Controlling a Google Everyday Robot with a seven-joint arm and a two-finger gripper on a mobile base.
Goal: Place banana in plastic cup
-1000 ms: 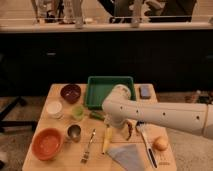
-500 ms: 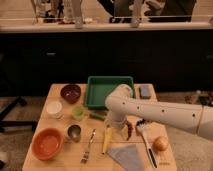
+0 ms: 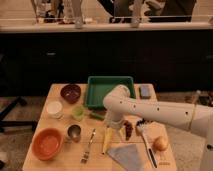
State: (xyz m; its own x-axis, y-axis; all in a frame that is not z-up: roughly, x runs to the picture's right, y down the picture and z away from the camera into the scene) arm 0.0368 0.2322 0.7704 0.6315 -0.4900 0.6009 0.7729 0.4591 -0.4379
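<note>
One camera view. Gripper (image 3: 113, 125) is positioned at the upper end of the banana (image 3: 106, 141), which lies flat on the table (image 3: 56, 94). Gripper opening: cannot tell. Plastic cup (image 3: 77, 113) stands upright, left of the gripper, apart from the banana.

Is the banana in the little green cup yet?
Not yet. Done: nothing so far. The banana lies flat beside the fork, and the plastic cup stands apart from it with no banana inside. In hand: the gripper hangs close over the banana's far end. Left: grab the banana, carry it to the cup, and put it in.
</note>
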